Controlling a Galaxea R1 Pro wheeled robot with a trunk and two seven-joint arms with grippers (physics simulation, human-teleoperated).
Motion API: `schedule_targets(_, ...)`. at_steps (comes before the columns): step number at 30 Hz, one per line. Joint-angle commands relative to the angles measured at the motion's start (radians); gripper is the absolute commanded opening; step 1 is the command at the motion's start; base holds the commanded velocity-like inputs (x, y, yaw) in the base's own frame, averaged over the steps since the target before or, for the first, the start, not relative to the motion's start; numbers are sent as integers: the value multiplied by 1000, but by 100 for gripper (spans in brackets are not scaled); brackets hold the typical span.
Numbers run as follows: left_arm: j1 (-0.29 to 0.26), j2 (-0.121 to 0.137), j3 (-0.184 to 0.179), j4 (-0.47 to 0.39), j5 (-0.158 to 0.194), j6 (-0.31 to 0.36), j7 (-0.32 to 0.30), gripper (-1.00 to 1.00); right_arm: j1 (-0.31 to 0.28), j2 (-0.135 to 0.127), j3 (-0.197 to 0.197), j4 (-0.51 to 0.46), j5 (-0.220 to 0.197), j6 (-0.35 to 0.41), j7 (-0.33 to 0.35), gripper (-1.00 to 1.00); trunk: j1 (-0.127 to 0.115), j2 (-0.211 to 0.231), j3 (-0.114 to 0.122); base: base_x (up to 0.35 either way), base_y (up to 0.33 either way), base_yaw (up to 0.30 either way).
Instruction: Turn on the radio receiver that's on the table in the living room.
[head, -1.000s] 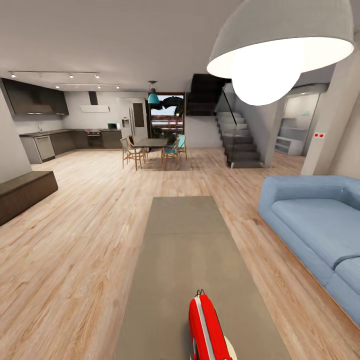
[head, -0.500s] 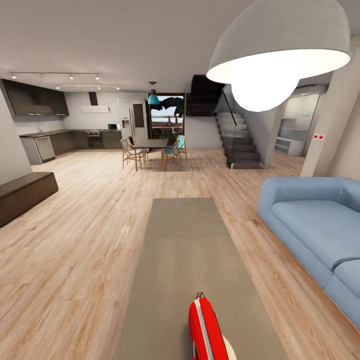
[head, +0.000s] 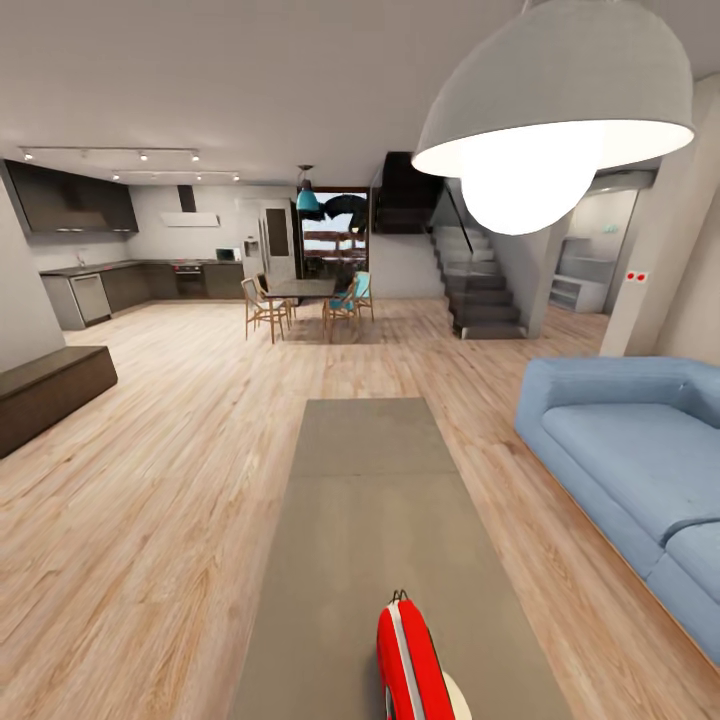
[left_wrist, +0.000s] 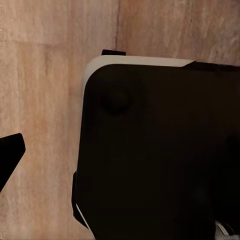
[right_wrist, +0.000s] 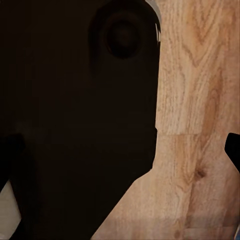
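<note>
While gripper states cannot be told, radio receiver (head: 412, 665) stands at the table's (head: 370, 500) near edge, floor (head: 160, 500) open alongside.

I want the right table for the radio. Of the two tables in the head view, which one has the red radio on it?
The long grey coffee table in the foreground: the red radio stands on its near end. The dark dining table, ringed by chairs, stands far back near the kitchen.

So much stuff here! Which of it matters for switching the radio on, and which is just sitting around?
For the job:
red radio receiver
grey coffee table under it

Just around:
blue sofa
white dome lamp
pale disc beside the radio
dining table and chairs
stairs
</note>
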Motion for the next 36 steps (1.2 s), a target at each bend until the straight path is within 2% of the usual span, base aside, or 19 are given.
schedule_targets(1,0,0,0,0,0,0,0,100,0,0,0,0,0,-1,0,100,-4,7,3,0,0,0)
schedule_targets(12,0,0,0,0,0,1,1,100,0,0,1,0,2,-4,0,100,-46,84,38,0,0,0)
schedule_targets(13,0,1,0,0,0,1,1,100,0,0,-5,0,-7,-9,0,100,-46,84,36,0,0,-55)
schedule_targets(36,0,1,0,0,1,1,1,100,0,0,-5,0,-8,-10,-1,100,-46,84,1,0,0,-67)
